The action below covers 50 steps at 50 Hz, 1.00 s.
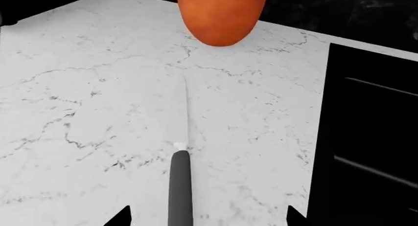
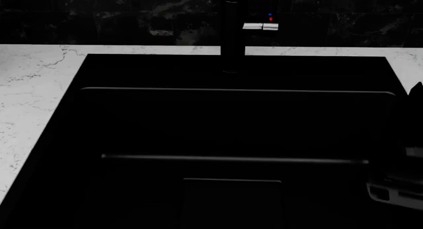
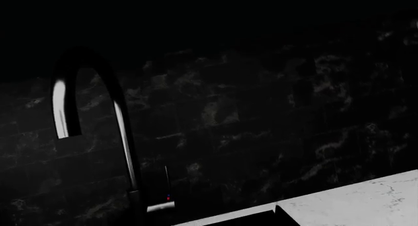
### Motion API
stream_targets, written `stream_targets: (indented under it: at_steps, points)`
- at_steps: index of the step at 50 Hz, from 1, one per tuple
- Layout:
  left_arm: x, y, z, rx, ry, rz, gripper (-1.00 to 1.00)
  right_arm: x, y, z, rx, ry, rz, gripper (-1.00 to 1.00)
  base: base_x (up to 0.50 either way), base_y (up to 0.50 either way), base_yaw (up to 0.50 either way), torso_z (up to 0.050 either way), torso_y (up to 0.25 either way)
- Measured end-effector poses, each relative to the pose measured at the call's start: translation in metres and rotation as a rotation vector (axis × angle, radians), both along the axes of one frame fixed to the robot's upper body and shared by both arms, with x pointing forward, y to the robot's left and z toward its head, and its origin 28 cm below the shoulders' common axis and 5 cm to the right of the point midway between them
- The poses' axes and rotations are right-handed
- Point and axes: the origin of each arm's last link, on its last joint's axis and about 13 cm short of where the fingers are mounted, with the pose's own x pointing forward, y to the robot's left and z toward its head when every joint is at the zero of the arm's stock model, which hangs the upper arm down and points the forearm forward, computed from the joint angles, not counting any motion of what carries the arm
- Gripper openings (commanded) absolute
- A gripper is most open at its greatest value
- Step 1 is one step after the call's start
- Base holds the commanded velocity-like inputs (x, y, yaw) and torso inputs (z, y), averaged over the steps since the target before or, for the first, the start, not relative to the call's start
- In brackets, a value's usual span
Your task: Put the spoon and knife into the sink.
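Note:
The knife [image 1: 180, 182] lies flat on the white marble counter [image 1: 98, 99], its dark grey handle nearest the camera and its thin pale blade pointing away. My left gripper [image 1: 209, 217] hovers open over the handle, one black fingertip on each side and wide of it. The black sink [image 1: 365, 138] starts just beside the knife, and in the head view the sink [image 2: 231, 125] fills the frame with nothing visible in it. The spoon is out of view. Only a grey part of my right arm [image 2: 396, 189] shows at the sink's right edge, and its fingers cannot be made out.
A rounded orange object [image 1: 222, 15] rests on the counter just beyond the knife's tip. The black faucet [image 2: 232, 30] rises behind the sink's middle, and the same faucet [image 3: 121, 118] stands against a dark marbled backsplash. White counter flanks the sink on both sides.

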Motion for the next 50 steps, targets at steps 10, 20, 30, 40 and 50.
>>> stream_targets:
  at_steps: [10, 20, 30, 40, 50]
  points:
    - [0.001, 0.002, -0.007, -0.017, 0.022, 0.013, 1.0, -0.001, 0.0, -0.002, 0.007, 0.001, -0.001, 1.0, 0.0, 0.0, 0.0, 0.0, 0.0]
    - [0.008, 0.006, -0.007, -0.026, 0.023, 0.026, 1.0, -0.001, -0.001, -0.005, 0.015, 0.003, -0.003, 1.0, 0.0, 0.0, 0.0, 0.0, 0.0]
    - [0.018, 0.011, -0.005, -0.028, 0.013, 0.033, 1.0, -0.001, -0.001, -0.006, 0.021, 0.006, -0.003, 1.0, 0.0, 0.0, 0.0, 0.0, 0.0]
    - [0.026, 0.018, -0.006, -0.03, 0.011, 0.051, 1.0, -0.001, -0.001, -0.006, 0.025, 0.007, -0.001, 1.0, 0.0, 0.0, 0.0, 0.0, 0.0]
    - [0.031, 0.023, -0.014, -0.04, 0.032, 0.06, 1.0, -0.002, -0.001, -0.006, 0.026, 0.008, -0.003, 1.0, 0.0, 0.0, 0.0, 0.0, 0.0]
